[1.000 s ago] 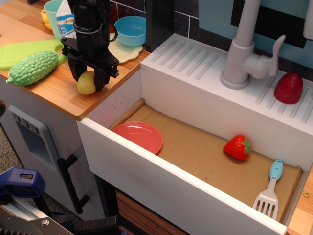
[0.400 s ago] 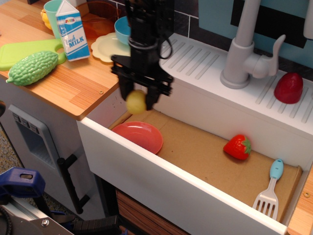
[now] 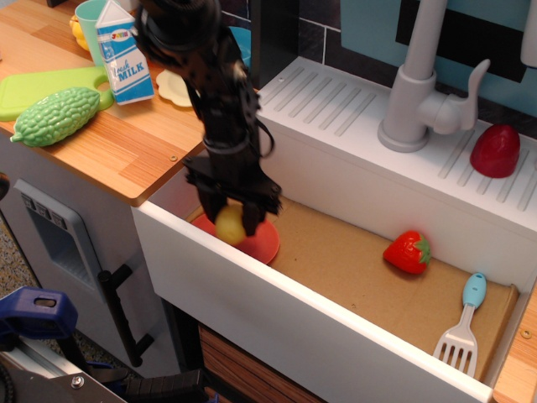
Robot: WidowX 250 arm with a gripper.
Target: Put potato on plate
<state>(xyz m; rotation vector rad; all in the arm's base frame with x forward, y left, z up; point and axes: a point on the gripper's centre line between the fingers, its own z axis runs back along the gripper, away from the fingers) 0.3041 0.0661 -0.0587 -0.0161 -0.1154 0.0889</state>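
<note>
Inside the sink basin, left end: tool (image 3: 232, 220) hangs low over the plate (image 3: 262, 243), its 2 fingers clamped on the potato (image 3: 230, 226). Potato sits just above the plate; contact between them cannot be told. Strawberry (image 3: 408, 252) and spatula (image 3: 462, 324) lie well apart, to the right. Gourd (image 3: 55, 116) rests on the wooden surface (image 3: 126, 155).

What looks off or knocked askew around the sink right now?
Nothing stands out. The gripper holds the potato just over the coral plate in the sink basin; the strawberry, spatula and upright milk carton sit undisturbed.
</note>
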